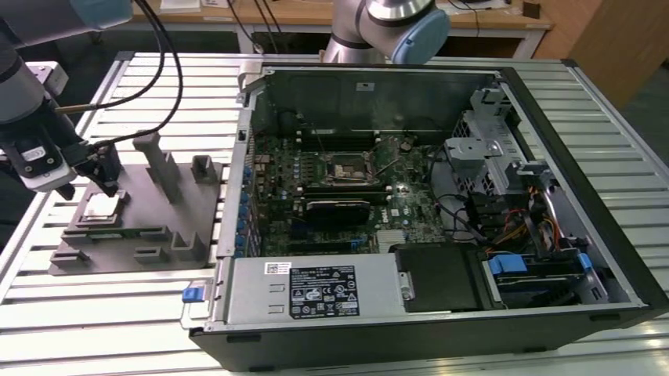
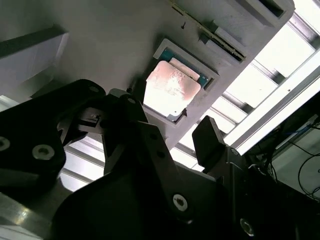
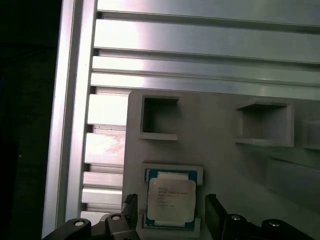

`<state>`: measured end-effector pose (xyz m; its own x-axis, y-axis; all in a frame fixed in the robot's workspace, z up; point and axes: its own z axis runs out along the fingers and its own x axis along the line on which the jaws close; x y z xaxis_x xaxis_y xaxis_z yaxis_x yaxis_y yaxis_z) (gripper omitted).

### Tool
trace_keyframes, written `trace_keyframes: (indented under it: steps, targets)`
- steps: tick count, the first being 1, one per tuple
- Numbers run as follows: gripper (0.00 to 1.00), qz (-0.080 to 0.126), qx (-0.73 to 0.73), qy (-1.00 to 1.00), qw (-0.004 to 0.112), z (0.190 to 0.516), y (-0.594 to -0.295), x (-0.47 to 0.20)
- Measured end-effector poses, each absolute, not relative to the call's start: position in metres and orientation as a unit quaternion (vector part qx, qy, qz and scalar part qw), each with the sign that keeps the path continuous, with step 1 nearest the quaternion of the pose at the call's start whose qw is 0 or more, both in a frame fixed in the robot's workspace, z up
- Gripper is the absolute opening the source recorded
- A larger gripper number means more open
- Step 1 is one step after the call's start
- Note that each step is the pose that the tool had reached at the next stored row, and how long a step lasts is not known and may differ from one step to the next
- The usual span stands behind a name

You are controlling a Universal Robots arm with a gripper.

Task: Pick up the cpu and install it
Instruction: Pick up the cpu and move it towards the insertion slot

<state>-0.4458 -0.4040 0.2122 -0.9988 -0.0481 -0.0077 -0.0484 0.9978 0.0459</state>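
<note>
Pale silvery metal tops the small flat square cpu [image 3: 171,199], which lies flat in a shallow pocket of the large grey plastic fixture block [image 1: 157,215], at the block's end toward the exterior view's left. The black gripper [image 3: 171,216] hangs just above it, jaws spread, one finger on either side of the chip and neither touching it as far as both wrist views show.

Expect the chip to be light, stiff and thin, with a smooth top that offers little grip (its underside is likely the delicate face). You would do best to take it by two opposite edges of its darker rim and keep it level. The pocket's raised lips seem to sit on the two sides the fingers [image 2: 207,140] do not occupy.

Around you, the block's upright posts [image 1: 168,160] stand near the gripper. The open black computer case [image 1: 585,157] rests on the ribbed aluminium table [image 1: 105,313], toward the exterior view's right. Its near side wall [image 1: 246,157] stands between the fixture and the square black-and-metal socket frame [image 1: 342,167] on the green motherboard [image 1: 408,200], well apart from the chip
</note>
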Motion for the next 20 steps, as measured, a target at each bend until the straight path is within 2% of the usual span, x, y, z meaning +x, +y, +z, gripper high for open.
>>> trace_keyframes:
  steps: [20]
  targets:
    - [0.65,0.023,-0.019,1.0,0.003,0.193,-0.406,-0.444]
